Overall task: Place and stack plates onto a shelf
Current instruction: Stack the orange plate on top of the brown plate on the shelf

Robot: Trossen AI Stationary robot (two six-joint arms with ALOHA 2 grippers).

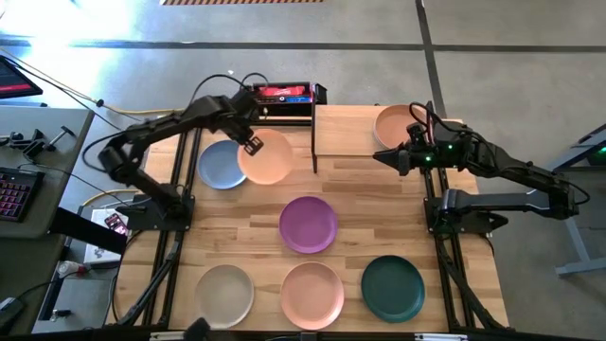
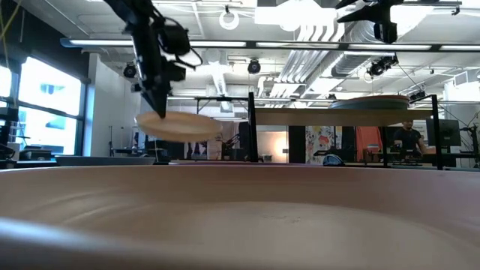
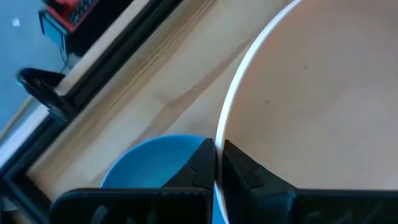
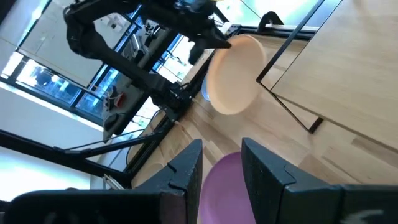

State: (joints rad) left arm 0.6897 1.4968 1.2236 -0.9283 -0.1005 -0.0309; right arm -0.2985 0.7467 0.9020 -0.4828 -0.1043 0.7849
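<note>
Left gripper [image 3: 216, 167]: fingers pinched tight on the rim of the peach plate [image 1: 266, 157], one pad above, one below, thin white edge caught between. Plate held clear of the tabletop [image 1: 256, 237], upper-centre left of the high view, roughly level in the low view and hanging from that single edge grip. Overlaps the blue plate [image 1: 220, 165], which lies flat on the wood just beneath and to the left.

Handling, as judged: stiff, matte, looks light; no sag despite the one-sided hold. Raised rim is the only real purchase. Smooth surface, so likely to pivot or slip between the pads if swung fast. Probably hard enough to chip on the shelf edge.

Right gripper [image 4: 221, 167]: fingers parted, nothing between them, hovering at the right side of the shelf [image 1: 346, 131] near the plates already stacked there, an orange plate [image 1: 388, 125] on top.

Shelf sits upper centre of the high view, its left half bare. Purple plate [image 1: 309, 224] mid-table; beige [image 1: 225, 294], pink [image 1: 311, 294] and dark teal [image 1: 393, 287] plates along the lower edge, all lying flat and apart.
</note>
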